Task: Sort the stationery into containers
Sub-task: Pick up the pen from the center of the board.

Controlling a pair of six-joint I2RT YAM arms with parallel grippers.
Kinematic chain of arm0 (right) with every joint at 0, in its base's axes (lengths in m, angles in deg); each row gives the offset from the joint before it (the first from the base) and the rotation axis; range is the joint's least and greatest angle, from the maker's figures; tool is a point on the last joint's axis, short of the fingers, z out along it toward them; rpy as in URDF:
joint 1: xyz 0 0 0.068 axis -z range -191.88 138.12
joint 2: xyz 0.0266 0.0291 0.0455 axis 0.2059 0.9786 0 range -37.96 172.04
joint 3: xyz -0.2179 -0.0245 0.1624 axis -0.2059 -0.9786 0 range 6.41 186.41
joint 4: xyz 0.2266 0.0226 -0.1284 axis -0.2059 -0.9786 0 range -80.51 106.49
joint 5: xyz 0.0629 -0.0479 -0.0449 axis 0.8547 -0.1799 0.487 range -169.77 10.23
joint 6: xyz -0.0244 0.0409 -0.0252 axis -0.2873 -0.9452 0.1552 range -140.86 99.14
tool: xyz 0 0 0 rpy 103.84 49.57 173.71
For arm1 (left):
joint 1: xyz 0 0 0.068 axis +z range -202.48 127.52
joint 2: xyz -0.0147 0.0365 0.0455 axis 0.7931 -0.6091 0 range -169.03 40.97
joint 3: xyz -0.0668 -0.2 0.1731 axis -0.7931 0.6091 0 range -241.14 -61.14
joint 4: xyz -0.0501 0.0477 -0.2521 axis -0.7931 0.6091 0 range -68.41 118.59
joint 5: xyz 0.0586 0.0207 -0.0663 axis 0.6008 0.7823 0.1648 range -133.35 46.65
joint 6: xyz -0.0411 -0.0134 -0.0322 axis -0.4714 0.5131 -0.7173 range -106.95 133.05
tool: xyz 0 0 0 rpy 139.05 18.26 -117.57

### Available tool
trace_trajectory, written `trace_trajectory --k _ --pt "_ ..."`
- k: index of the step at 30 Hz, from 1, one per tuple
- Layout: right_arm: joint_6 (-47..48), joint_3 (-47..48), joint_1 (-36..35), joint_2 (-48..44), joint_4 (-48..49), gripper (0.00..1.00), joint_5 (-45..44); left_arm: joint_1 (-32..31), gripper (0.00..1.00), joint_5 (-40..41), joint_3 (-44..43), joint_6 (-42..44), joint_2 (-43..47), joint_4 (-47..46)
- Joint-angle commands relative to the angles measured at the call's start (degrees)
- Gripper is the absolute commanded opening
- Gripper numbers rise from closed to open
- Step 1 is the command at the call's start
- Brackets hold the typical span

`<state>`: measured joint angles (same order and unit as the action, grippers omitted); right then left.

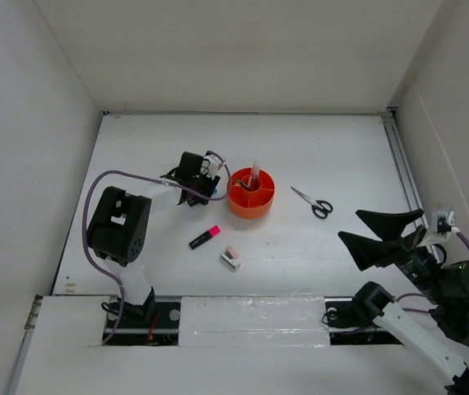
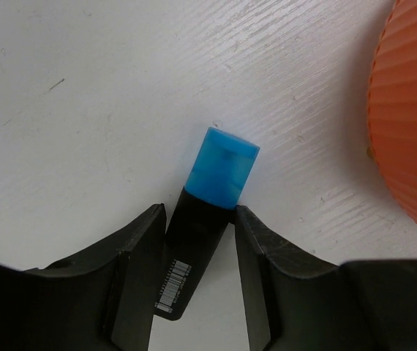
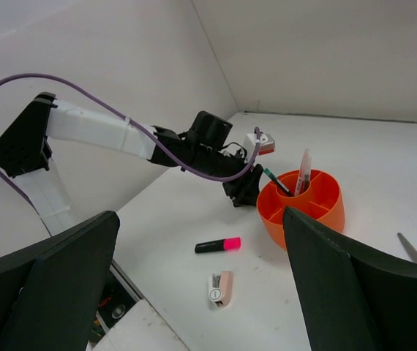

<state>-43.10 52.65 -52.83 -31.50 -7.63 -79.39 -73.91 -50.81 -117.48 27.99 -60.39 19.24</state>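
- The left gripper (image 2: 200, 213) straddles the blue-capped marker (image 2: 221, 167), which lies on the table (image 2: 84, 110) just beside the orange organiser (image 2: 413, 110). Its jaws hug the black barrel, but I cannot tell whether they truly pinch it.
- The marker looks light, stiff and slick, so mid-barrel is the sound hold.
- The right gripper (image 1: 349, 226) gapes wide, empty.

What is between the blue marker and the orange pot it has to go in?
Nothing visible does. The left gripper has its fingers on either side of the blue-capped marker, which lies on the table. In the left wrist view only bare table shows between it and the orange organiser.
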Motion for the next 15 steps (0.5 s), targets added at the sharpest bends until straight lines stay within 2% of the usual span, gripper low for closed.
trace_trajectory --k 1,3,4,5,6,7,12,15 --pt "0.79 2.1 -0.36 -0.57 0.12 0.99 0.06 0.59 0.37 1.83 -0.88 0.27 -0.94 2.35" --pt "0.79 2.1 -0.36 -0.57 0.12 0.99 0.06 1.12 0.35 1.84 -0.88 -0.35 -0.94 2.35" --pt "0.79 2.1 -0.36 -1.09 0.12 0.99 0.06 1.82 0.22 1.84 -0.88 -1.13 -0.94 2.35" --pt "0.79 2.1 -0.36 -1.1 0.12 0.99 -0.47 1.83 0.15 1.84 -1.4 -2.18 -1.64 2.96" --pt "0.79 2.1 -0.36 -1.1 0.12 0.99 -0.47 2.53 0.12 1.84 -2.45 -2.89 -1.65 2.96" --pt "0.79 2.1 -0.36 -1.1 0.12 0.99 -0.47 2.53 0.01 1.84 -3.68 -3.42 -2.52 3.92" --pt "0.79 2.1 -0.36 -1.1 0.12 0.99 -0.47 2.53 0.0 4.46 -5.88 -7.01 -4.55 5.16" --pt "0.79 2.1 -0.36 -1.1 0.12 0.99 -0.47 3.85 0.0 6.06 -10.27 -10.88 -7.35 7.7"
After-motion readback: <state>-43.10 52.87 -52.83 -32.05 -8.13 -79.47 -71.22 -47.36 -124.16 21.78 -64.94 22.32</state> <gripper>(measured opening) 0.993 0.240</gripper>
